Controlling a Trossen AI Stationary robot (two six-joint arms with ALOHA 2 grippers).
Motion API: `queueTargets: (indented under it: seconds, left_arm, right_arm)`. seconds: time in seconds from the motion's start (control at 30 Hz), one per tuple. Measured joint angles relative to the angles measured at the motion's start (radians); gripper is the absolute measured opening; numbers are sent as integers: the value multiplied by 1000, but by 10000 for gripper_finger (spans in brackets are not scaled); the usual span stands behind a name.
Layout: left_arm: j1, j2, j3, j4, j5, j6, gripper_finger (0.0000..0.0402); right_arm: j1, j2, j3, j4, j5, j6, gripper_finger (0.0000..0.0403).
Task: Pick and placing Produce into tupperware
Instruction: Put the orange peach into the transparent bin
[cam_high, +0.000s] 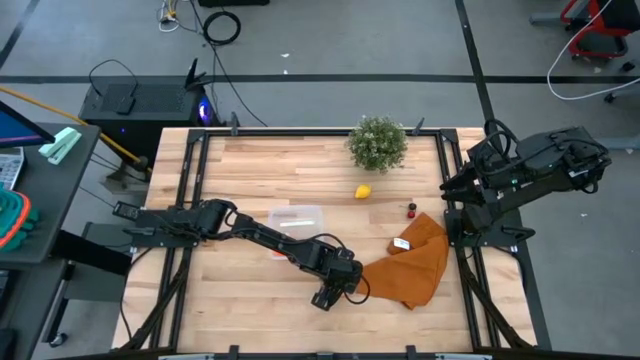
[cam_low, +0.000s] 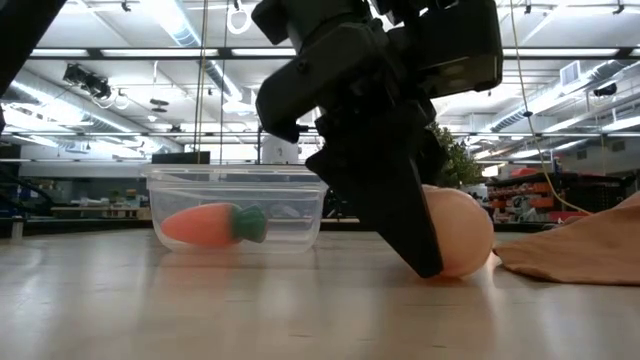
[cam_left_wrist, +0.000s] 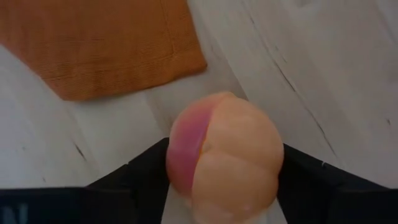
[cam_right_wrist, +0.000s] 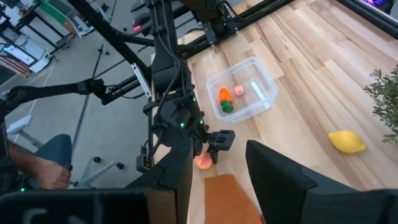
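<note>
The pale red-yellow apple (cam_left_wrist: 224, 155) sits on the table between the fingers of my left gripper (cam_high: 335, 288), just off the near-left edge of the brown-orange cloth (cam_high: 410, 265). The clear tupperware (cam_high: 295, 222) stands to the left and farther back. It holds the orange carrot (cam_low: 205, 224) and a small pink piece (cam_right_wrist: 238, 90). The yellow lemon (cam_high: 363, 192) and the tiny red berry (cam_high: 411, 209) lie on the table beyond the cloth. My right gripper (cam_right_wrist: 217, 180) is open and waits over the table's right edge. My left gripper pinches the apple between its two fingers, one on the reddish side (cam_left_wrist: 177, 152) and one on the pale side (cam_left_wrist: 277, 165). The fingers (cam_low: 405, 215) come from above, slanting down. The apple's underside (cam_low: 462, 270) rests on the table.
A bushy green potted plant (cam_high: 377, 143) stands at the far edge. A small white label (cam_high: 401, 244) lies on the cloth's far-left corner. Bare wood stretches along the table's near side and far left. Black frame rails (cam_high: 190, 200) run along both sides.
</note>
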Motion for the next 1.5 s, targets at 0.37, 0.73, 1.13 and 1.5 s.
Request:
queueTargets:
  seconds: [0.37,0.73,1.13,1.5]
  left_arm:
    - [23,0,194,-128,-52,0,262]
    - [96,-1,437,-327,-80,-80,260]
    - [176,-1,482,-654,-87,-66,254]
    - [279,-8,481,-903,-18,-165,250]
  right_arm:
    - [0,0,0,0,0,1,122]
    - [0,0,0,-5,0,1,122]
    - [0,0,0,-4,0,-7,122]
    - [0,0,0,-4,-1,-2,122]
